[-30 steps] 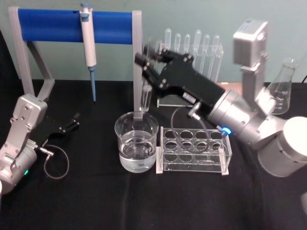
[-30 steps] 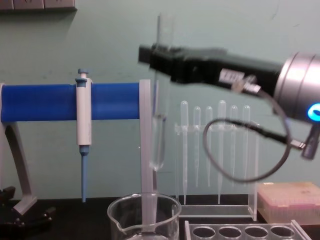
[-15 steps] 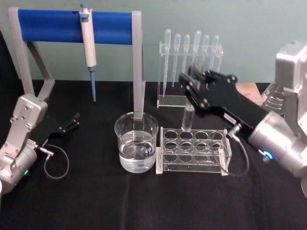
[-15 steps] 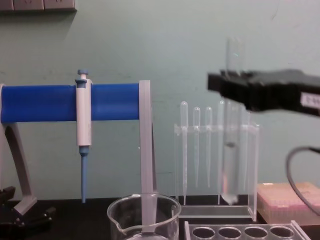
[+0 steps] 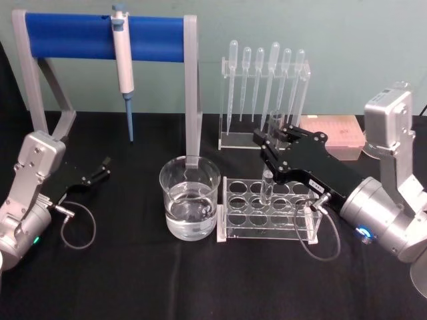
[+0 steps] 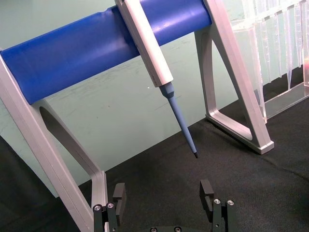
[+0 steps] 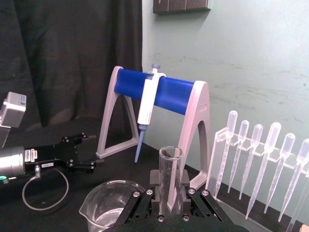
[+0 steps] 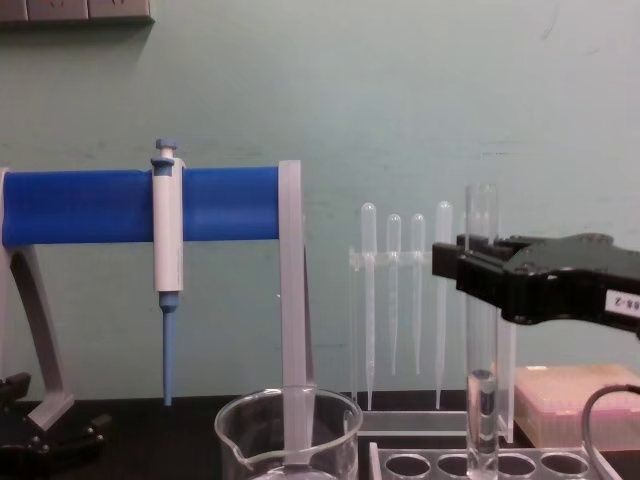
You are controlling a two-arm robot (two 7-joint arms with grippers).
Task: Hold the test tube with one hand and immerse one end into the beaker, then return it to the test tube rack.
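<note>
My right gripper (image 5: 272, 145) is shut on the upright test tube (image 5: 267, 181), a clear glass tube, gripping its upper part. The tube (image 8: 481, 330) stands over the clear rack (image 5: 270, 208), and its round bottom hangs above the holes. In the right wrist view the black fingers (image 7: 155, 182) clamp the tube (image 7: 170, 166) just below its open rim. The beaker (image 5: 190, 199), part filled with clear liquid, stands just left of the rack, apart from the tube. My left gripper (image 5: 100, 170) rests open on the table at the far left.
A blue-barred stand (image 5: 100, 37) with a white pipettor (image 5: 122, 60) hanging from it rises behind the beaker. A holder of plastic pipettes (image 5: 267, 73) stands behind the rack, with a pink box (image 5: 330, 137) to its right. A black cloth covers the table.
My right gripper carried the tube from above the beaker to the right, then lowered it. Its bottom now hangs in the air over the rack. The left arm stayed still.
</note>
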